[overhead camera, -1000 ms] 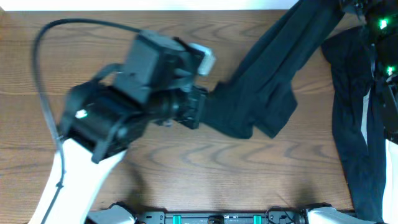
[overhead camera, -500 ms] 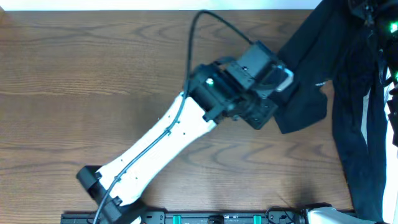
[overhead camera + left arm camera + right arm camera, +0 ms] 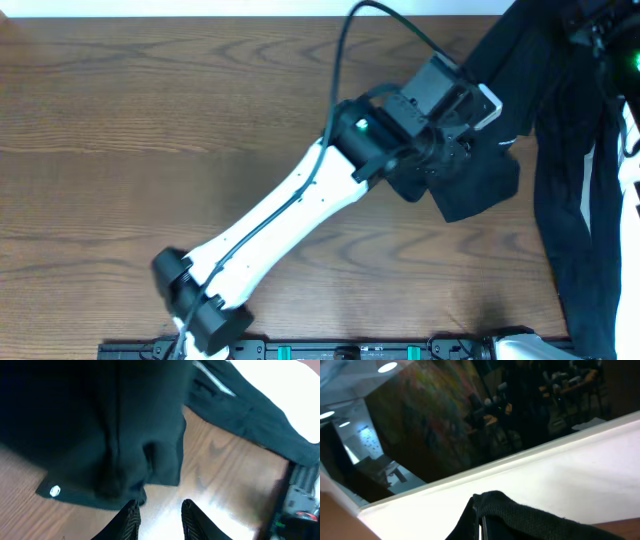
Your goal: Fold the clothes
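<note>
- Left gripper [image 3: 161, 519] — fingers apart with bare table [image 3: 215, 480] between them, just short of the clothes [image 3: 100, 420]
- Right gripper [image 3: 479, 516] — fingers pinched together on the clothes, which are draped along the table's right side

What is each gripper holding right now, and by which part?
Right gripper: shut on a bunched edge of the black garment; which edge cannot be told. Left gripper: nothing; its jaws stand apart at the hem, only bare wood between them.

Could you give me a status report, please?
Left tool open beside black garment. Right tool shut on it. Not yet folded. No obstruction seen.
</note>
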Robot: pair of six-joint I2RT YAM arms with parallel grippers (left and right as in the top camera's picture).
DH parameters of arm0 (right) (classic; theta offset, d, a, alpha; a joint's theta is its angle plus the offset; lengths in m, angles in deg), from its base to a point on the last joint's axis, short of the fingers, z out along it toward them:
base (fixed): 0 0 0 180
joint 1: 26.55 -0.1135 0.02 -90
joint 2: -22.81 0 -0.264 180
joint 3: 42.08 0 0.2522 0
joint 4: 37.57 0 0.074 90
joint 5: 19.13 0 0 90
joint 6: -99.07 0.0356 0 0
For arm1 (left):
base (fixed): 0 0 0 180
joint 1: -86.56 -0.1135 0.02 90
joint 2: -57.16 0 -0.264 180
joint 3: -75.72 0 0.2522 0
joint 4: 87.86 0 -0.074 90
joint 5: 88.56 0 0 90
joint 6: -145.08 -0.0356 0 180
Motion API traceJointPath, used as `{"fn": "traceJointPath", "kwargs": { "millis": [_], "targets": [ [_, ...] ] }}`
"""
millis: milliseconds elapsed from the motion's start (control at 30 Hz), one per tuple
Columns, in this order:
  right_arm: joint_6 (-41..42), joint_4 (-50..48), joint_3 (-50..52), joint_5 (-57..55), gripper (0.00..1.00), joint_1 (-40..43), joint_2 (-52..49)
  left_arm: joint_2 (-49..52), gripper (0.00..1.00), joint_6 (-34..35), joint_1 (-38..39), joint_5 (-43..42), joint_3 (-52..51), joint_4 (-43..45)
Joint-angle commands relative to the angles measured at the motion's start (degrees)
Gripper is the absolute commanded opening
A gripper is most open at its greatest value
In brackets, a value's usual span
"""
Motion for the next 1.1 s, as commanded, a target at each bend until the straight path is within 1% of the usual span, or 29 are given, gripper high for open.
{"fn": "traceJointPath", "kwargs": {
  "millis": [0, 400, 500, 533, 633, 867, 933, 1000, 1067],
  "targets": [
    [0.66, -0.59, -1.88, 2.71, 0.01, -0.04, 2.01, 3.06, 0.31, -2.05, -0.15, 0.68, 0.39, 1.99],
    [0.59, -0.94, -1.88, 4.28, 0.01, -0.02, 3.34, 4.5, 0.31, -2.08, -0.15, 0.74, 0.39, 3.34],
    [0.52, -0.85, -1.9, 4.26, 0.01, -0.02, 3.37, 4.15, 0.21, -2.08, -0.22, 0.76, 0.42, 3.26],
    [0.5, -0.76, -1.9, 4.26, 0.02, -0.02, 3.37, 3.87, 0.2, -2.05, -0.26, 0.76, 0.42, 3.19],
    [0.11, -0.44, -1.88, 4.26, 0.02, -0.02, 3.34, 2.6, 0.2, -2.05, -0.26, 1.31, 0.42, 2.32],
    [-0.04, -0.57, -1.88, 4.26, 0.01, -0.02, 3.32, -1.79, 0.49, -2.08, -0.26, 5.01, 0.42, 1.97],
    [-0.04, -0.74, -1.88, 4.26, 0.02, -0.02, 3.34, -1.73, 0.59, -2.08, -0.26, 5.51, 0.39, 1.86],
    [-0.04, -0.76, -1.9, 4.28, 0.02, -0.02, 3.37, -0.94, 0.65, -2.1, -0.31, 5.51, 0.39, 1.86],
    [-0.04, -0.72, -1.9, 4.28, 0.02, -0.02, 3.5, 0.0, 0.67, -2.49, -0.37, 6.36, 0.39, 1.86]
  ]
}}
